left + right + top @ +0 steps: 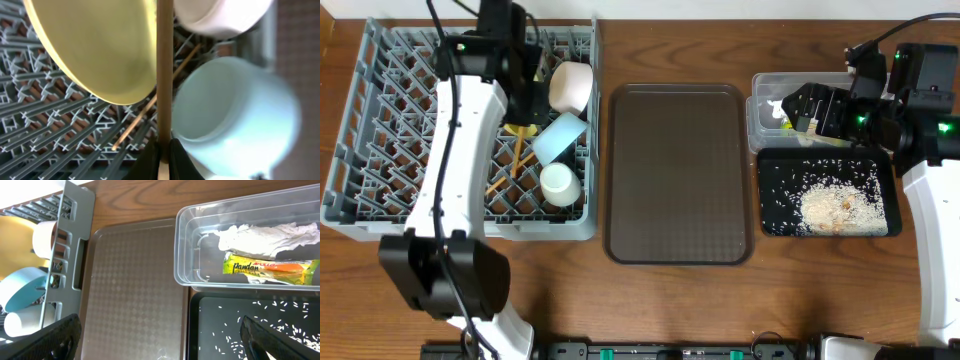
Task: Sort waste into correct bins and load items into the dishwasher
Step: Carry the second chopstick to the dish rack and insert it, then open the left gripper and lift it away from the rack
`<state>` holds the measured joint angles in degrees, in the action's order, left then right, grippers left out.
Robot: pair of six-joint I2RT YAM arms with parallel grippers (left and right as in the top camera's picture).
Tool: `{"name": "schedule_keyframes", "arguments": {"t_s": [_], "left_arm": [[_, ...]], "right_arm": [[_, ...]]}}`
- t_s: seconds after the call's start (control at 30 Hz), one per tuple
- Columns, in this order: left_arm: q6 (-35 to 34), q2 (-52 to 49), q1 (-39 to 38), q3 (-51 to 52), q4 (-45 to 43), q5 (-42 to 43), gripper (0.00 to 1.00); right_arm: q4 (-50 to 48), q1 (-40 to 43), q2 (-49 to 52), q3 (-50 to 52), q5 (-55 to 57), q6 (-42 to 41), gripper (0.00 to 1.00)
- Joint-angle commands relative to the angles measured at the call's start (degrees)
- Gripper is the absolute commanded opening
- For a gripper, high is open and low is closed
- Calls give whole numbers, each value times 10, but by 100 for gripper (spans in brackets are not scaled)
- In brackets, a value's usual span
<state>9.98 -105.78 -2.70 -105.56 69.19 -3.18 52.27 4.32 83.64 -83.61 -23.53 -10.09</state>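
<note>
Grey dish rack (380,120): left end of the table (680,40), largest item in view. Its contents all sit toward its right side. Yellow plate (95,45): on edge, mostly hidden under the left arm from above. White bowl (570,87): tipped on its side near the rack's far right corner. Light blue bowl (560,135): tilted, just in front of the white bowl. Cream cup (560,183): nearest the rack's front wall. Left tool (164,150): over the rack, closed tight on a wooden chopstick (164,75), which runs straight out from the fingertips between the plate and the light blue bowl. Second chopstick (150,107): lying slanted on the rack grid beneath. Dark brown serving tray (680,170): mid-table, between the rack and the bins. Clear plastic tub (182,245): right of the serving tray, on the far side. It holds crumpled white paper (260,235) and, beside it, a green-and-orange snack wrapper (270,269). Black tray (770,225): just in front of the tub. It carries scattered rice scraps (835,208), heaped thickest right of its centre. Right tool (160,325): jaws spread wide with nothing between them, hovering over the tub.
</note>
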Motion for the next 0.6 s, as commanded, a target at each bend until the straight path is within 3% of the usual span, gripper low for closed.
{"name": "schedule_keyframes", "arguments": {"t_s": [0.0, 0.13, 0.57], "left_arm": [[35, -32, 13, 6, 2, -5, 13], [35, -59, 21, 6, 2, -5, 39], [-14, -14, 22, -15, 29, 3, 41]], "right_arm": [[0, -2, -1, -2, 0, -3, 99], [0, -2, -1, -2, 0, -4, 99], [0, -2, -1, -2, 0, -4, 99]]}}
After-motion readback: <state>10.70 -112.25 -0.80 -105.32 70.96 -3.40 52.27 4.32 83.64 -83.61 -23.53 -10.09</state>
